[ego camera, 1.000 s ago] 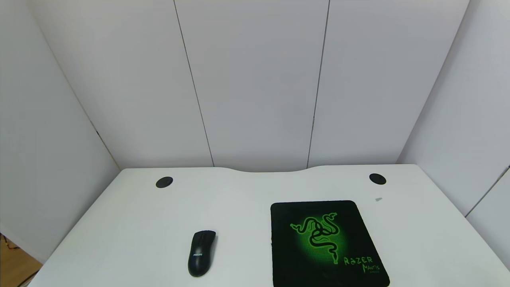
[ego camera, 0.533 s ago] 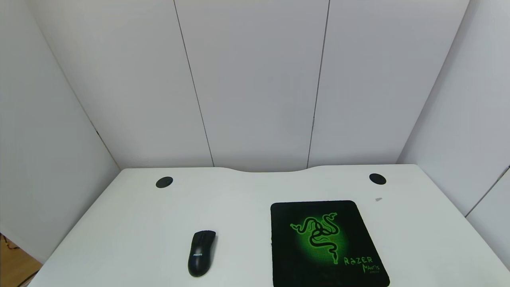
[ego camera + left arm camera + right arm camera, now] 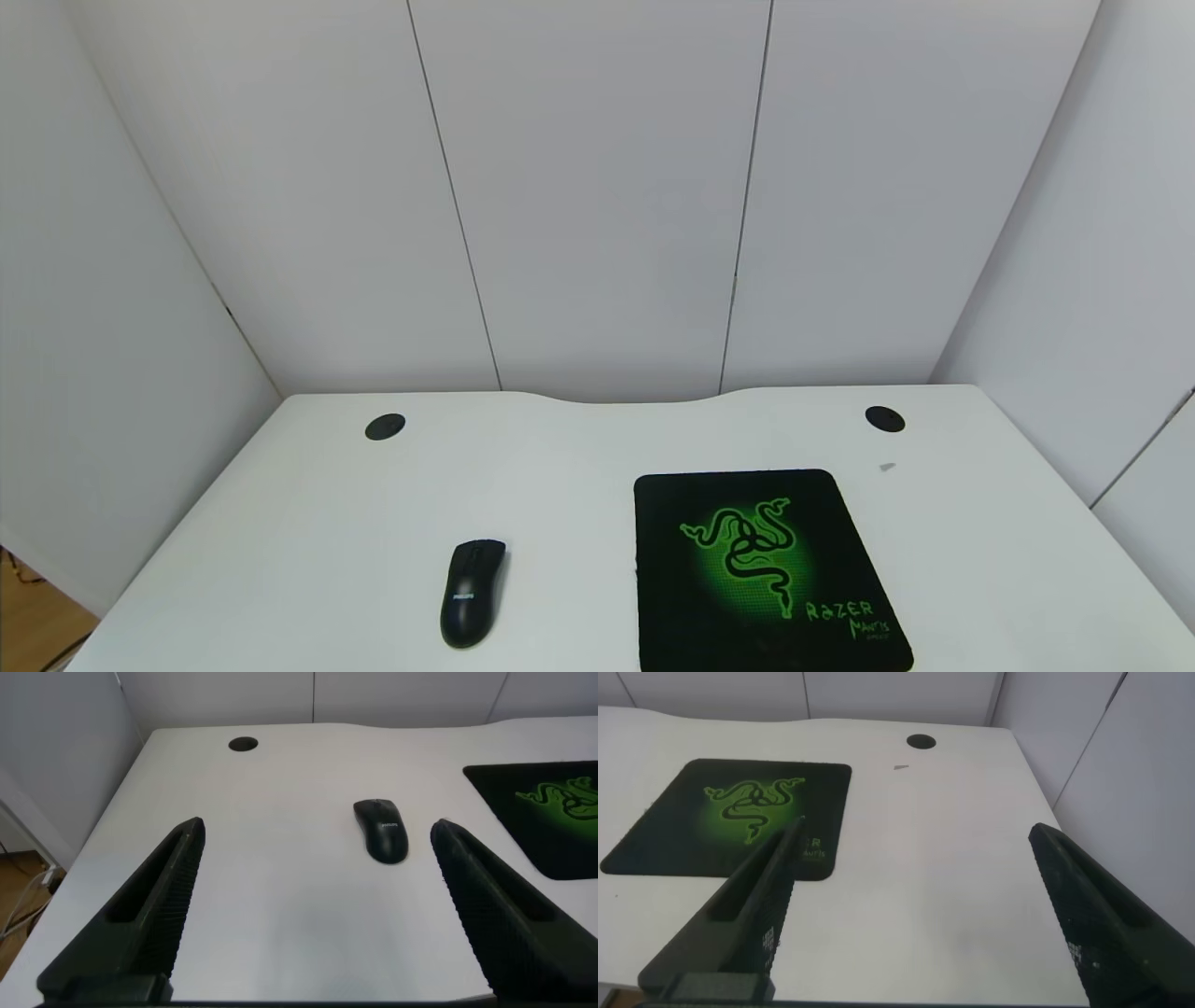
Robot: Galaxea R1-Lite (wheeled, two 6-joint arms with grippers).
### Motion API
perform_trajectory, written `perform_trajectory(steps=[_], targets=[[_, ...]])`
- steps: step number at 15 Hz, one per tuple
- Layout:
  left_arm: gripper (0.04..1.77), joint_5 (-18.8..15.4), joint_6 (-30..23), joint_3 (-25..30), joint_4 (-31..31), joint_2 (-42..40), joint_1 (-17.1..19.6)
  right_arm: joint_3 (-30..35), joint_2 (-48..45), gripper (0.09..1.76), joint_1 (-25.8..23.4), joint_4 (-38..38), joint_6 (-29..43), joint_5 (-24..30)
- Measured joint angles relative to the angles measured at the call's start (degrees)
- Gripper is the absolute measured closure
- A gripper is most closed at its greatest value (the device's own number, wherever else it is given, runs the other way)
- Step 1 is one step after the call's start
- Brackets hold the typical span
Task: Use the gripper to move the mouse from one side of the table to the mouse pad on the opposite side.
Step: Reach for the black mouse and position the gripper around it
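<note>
From the head camera the large white matte table (image 3: 308, 523) shows with neither arm in it. The two wrist cameras supply what that view lacks: the left gripper (image 3: 318, 910) and the right gripper (image 3: 924, 915), each seen as a pair of dark ribbed fingers spread wide with bare white tabletop between them and nothing held. Both hang above the near part of the table, the left one over the left half and the right one over the right half.

There is one small glossy black computer mouse (image 3: 473, 593), one black rectangular mouse pad (image 3: 761, 574) with rounded corners and a glowing green snake logo, and two black round cable-hole caps, one at the far left (image 3: 385, 427) and one at the far right (image 3: 884, 419). A tiny grey speck (image 3: 887, 467) lies on the table just nearer than the right cap. The left wrist camera catches the mouse (image 3: 381, 830), the left cap (image 3: 244, 744) and only the left part of the pad (image 3: 551, 803); the right wrist camera catches most of the pad (image 3: 738, 812), the right cap (image 3: 921, 741) and the speck (image 3: 901, 765), but no mouse.

The mouse rests on the left half of the table, around the middle of its depth, apart from the pad's left edge. Its long axis runs near to far, tilted slightly to the right at the far end. The white lettering sits on its nearer back half, and the narrower button end points away toward the far wall.
</note>
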Motion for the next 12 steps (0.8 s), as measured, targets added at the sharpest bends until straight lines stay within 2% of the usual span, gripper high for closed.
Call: perform_trajectory(steps=[5, 12], targets=[[0.09, -1.56, -0.06, -10.09, 6.35, 3.63, 0.0, 0.0, 0.0, 0.14, 0.0, 0.0, 0.01, 0.02], [0.09, -1.78, -0.2, -26.16, 8.05, 22.37, -0.06, 0.0, 0.0, 0.14, 0.0, -0.02, 0.01, 0.0]])
